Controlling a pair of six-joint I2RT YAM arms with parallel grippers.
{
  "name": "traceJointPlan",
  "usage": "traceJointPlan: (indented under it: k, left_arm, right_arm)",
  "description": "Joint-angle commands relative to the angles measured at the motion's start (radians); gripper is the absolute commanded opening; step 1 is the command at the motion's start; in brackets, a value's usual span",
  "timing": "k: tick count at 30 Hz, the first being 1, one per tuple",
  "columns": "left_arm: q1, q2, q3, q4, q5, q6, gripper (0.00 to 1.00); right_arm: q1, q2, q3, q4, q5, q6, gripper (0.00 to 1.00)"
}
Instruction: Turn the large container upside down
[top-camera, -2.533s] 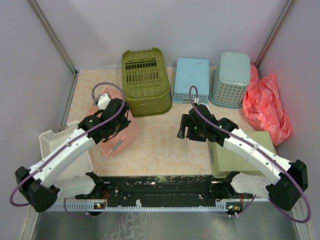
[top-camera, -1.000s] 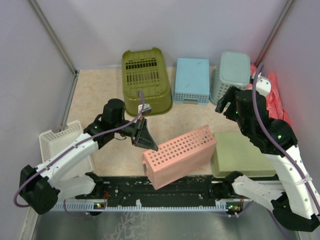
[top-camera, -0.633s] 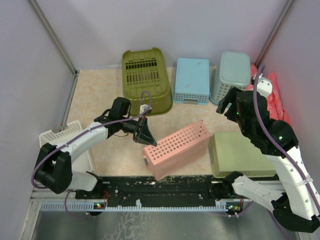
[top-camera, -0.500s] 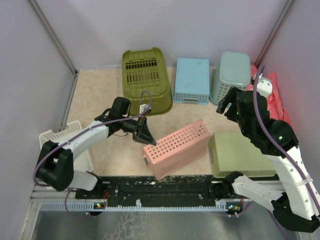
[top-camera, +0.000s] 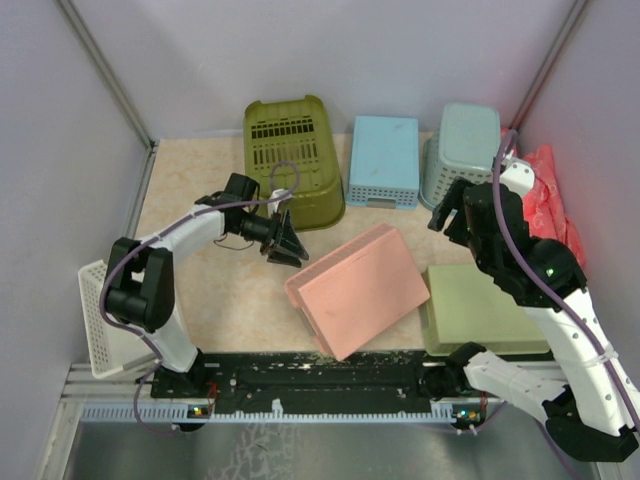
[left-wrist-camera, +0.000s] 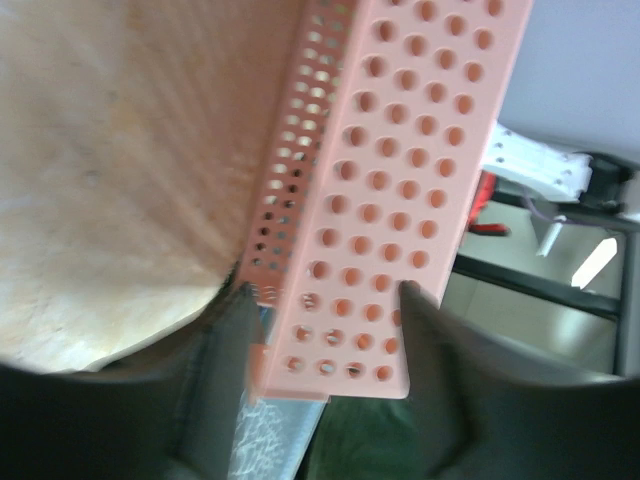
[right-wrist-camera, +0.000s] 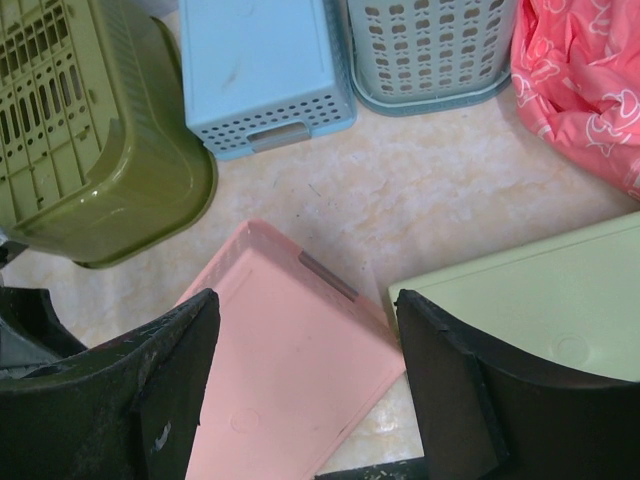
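Note:
The olive-green large container stands at the back of the table with its slotted bottom facing up, also seen at the top left as the tub in the right wrist view. My left gripper hovers in front of it, at the left corner of a pink perforated container. Its jaws stand open, and the left gripper is just clear of the pink container's holed side wall. My right gripper is raised and open, and the right gripper holds nothing.
A light blue container and a teal mesh basket sit upside down at the back right. A pale-green tray lies beside the pink container. A red bag is against the right wall, a white basket at the near left.

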Motion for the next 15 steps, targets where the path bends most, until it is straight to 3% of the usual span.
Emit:
traceJointPlan:
  k: [1,6,11,15]
  left_arm:
    - [-0.002,-0.016,0.086,-0.121,-0.216,0.066,0.78]
    - [-0.005,-0.08,0.188,-0.254,-0.381,0.073,0.94]
    - [-0.005,-0.191,0.314,-0.417,-0.631,0.073,0.96]
    - [-0.003,-0.328,0.283,-0.488,-0.942,-0.018,0.97]
  right_arm:
    - [-0.004,0.011,-0.014,0.069,-0.034,-0.003,0.72]
    - [-0.004,0.052,-0.044,0.09,-0.097,-0.03,0.72]
    - [-0.004,0.096,-0.078,0.116,-0.195,-0.068,0.72]
    - [-0.004,0.13,-0.106,0.13,-0.247,-0.079,0.72]
